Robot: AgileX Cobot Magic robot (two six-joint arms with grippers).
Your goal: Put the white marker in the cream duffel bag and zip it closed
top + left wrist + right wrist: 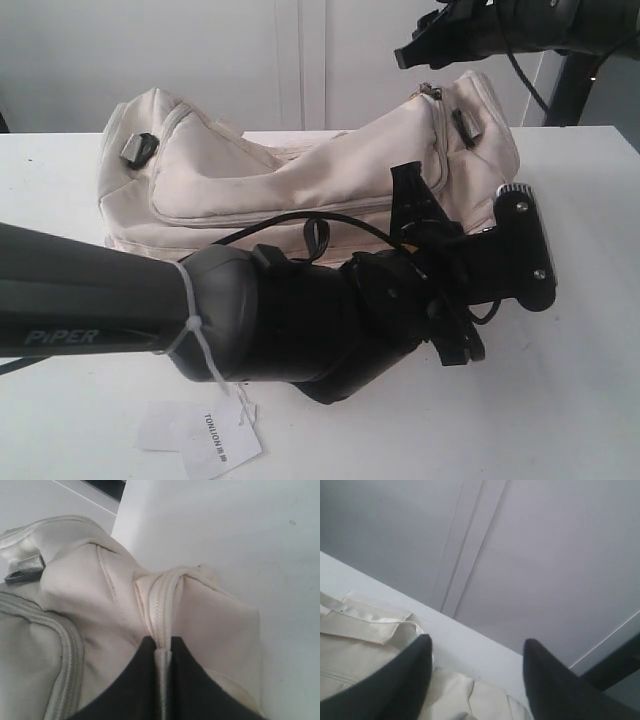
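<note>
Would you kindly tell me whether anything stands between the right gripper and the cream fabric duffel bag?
Nothing visible does. The right gripper hangs open above one end of the cream fabric duffel bag, with only air between them. The left gripper is shut on the bag's zipper strip, lower down.

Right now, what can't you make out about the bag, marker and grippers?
Marker: in no view; whether the bag holds it is hidden.
Zipper: left wrist view shows only one stretch; exterior view blurs the rest.
Left gripper: shut on the zipper, but the frame edge cuts it off.
Tag: exterior view, print too small.
</note>
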